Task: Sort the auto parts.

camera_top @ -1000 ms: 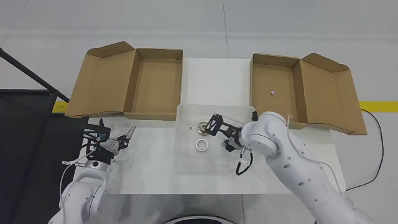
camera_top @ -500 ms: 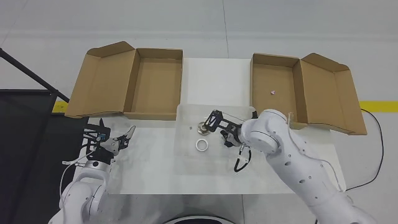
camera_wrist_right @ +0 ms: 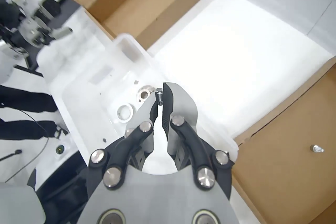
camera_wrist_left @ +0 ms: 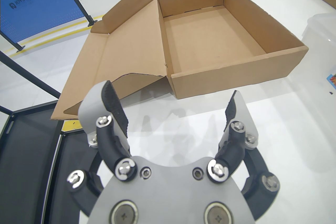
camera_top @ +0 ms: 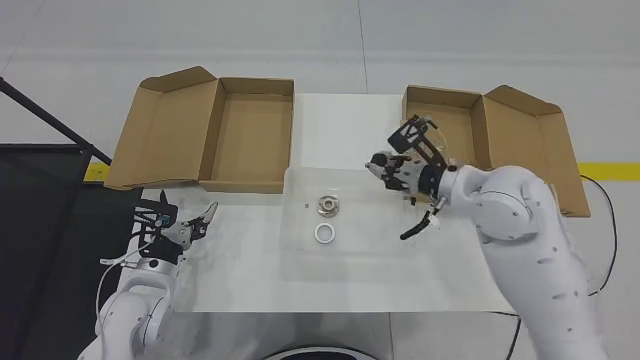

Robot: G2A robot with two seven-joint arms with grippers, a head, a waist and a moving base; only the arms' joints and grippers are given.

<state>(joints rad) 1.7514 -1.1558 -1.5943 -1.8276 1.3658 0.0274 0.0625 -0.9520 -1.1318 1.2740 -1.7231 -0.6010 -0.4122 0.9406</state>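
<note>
— Where do we have the right gripper (camera_wrist_right: pixel 160 93)?

— We see it raised over the far right corner of the clear plastic tray (camera_top: pixel 350 257), just beside the near left corner of the right cardboard box (camera_top: pixel 455 175). Its fingers are pinched together on a small bolt (camera_wrist_right: pixel 159 99), which sits at the very tips and is clear of the tray floor.

— And the other parts?

— In the tray we count two. A metal bushing (camera_top: pixel 326 203) lies left of centre, and a white ring (camera_top: pixel 325 232) lies just nearer to us than the bushing, apart from it. On the floor of the right cardboard box lies another bolt (camera_top: pixel 439 146), near the middle of that floor.

— What about our left side?

— The left gripper (camera_wrist_left: pixel 173 101) hangs low over the near left corner of the white table (camera_top: pixel 340 130), its fingers spread wide with nothing between them. It faces the left cardboard box (camera_top: pixel 250 140), which stands at the far left with its lid folded out flat to the left. The right box's lid is folded out to the right in the same way.
</note>
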